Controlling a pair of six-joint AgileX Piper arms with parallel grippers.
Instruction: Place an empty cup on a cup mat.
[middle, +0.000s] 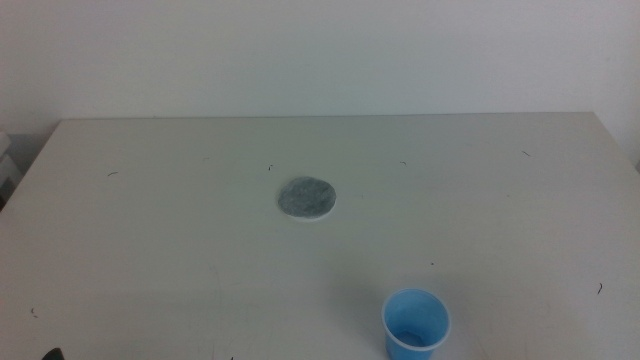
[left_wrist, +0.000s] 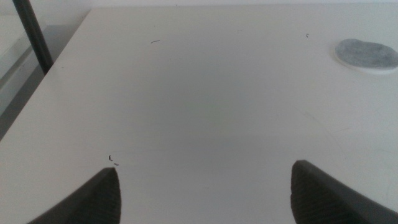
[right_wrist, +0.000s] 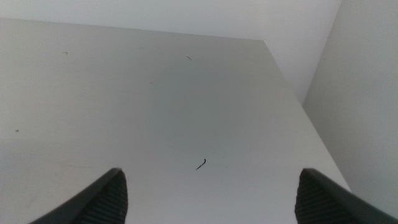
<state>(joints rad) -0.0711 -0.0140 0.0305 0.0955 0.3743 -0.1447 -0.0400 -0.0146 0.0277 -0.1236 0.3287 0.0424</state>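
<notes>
White table (middle: 150, 230) with small dark marks, plain pale wall (middle: 320, 50) behind

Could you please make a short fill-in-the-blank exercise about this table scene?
1. The blue cup stands upright and holds ____.
2. The grey cup mat has ____ resting on it.
3. The jaws of the left gripper and the right gripper are both ____.

Missing words: nothing; nothing; open
</notes>
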